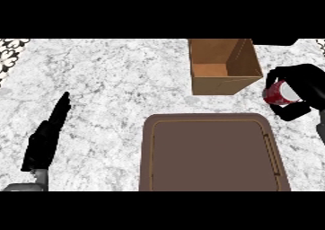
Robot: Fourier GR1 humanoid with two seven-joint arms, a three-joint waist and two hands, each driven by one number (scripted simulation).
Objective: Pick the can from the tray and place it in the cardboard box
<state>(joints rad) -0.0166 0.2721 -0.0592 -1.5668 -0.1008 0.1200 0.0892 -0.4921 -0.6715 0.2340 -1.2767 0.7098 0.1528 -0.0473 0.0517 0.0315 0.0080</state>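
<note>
from my head view, looking steeply down, my right hand (303, 81) shows at the right edge of the marble counter (112, 81), with its black fingers and thumb curled round the red can (282, 93). the can is off the tray and outside the cardboard box (225, 83), held just beside the box's right wall, near its front corner. a pale rim shows at one end of the can. my fingers hide part of its far side, so i cannot tell whether it is upright or tilted. the box stands open at the back of the counter, its top facing my view and its lighter brown floor visible inside. nearer to me the brown tray (212, 155) lies flat on the counter, with a raised rim running round its darker bed. its right edge lies below my right hand and apart from the can. my left hand (47, 137) shows at the left of the view, well apart from the tray and the box, its fingers straight, pressed together and pointing away from me. black-and-white patterned tiles (7, 49) show at the far left corner.
</note>
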